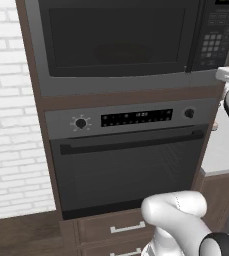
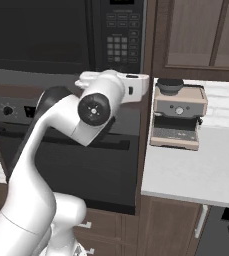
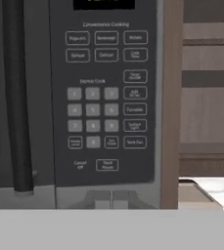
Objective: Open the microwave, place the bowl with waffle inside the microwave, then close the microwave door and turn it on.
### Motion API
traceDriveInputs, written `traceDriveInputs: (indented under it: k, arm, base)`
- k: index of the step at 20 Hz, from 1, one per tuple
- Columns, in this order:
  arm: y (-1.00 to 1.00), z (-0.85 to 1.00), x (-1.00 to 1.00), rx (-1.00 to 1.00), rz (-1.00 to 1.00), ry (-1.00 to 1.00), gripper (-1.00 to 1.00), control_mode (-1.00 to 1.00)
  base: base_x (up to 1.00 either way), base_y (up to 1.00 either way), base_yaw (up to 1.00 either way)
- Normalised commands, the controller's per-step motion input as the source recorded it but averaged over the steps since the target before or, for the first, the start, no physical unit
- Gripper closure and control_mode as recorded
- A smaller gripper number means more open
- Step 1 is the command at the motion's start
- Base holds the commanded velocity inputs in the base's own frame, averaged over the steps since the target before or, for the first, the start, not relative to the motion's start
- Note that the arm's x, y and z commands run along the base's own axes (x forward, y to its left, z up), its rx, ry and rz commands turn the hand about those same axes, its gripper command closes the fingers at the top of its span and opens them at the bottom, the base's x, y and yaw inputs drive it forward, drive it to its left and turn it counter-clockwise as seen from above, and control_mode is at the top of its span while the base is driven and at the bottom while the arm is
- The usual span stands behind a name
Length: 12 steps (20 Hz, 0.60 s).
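Facing the microwave (image 3: 84, 97) — microwave door (image 1: 116, 37) closed.

White robot arm (image 2: 41, 150) of smooth, rounded, glossy tubular links, thick at the base and slimmer toward the hand. Dark charcoal round cap (image 2: 93, 109) set in the elbow joint, with a small pale centre dot; black bands at the joint seams. Boxy white hand housing (image 2: 131, 86), faint dotted line along one lower link.

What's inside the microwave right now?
Cannot tell. The microwave door is shut and its glass too dark; no bowl or waffle shows through it.
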Motion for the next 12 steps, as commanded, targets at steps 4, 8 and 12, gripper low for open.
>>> traceDriveInputs:
  k: [4, 8, 12]
  arm:
    - [-0.01, -0.25, 0.14, -0.10, -0.21, 0.10, 1.00, -1.00]
    - [-0.01, -0.03, 0.11, -0.02, -0.08, 0.08, 1.00, -1.00]
    - [0.03, 0.00, 0.28, 0.04, 0.00, 0.00, 1.00, -1.00]
  base:
    - [0.00, 0.00, 0.00]
    - [0.00, 0.00, 0.00]
    - [0.00, 0.00, 0.00]
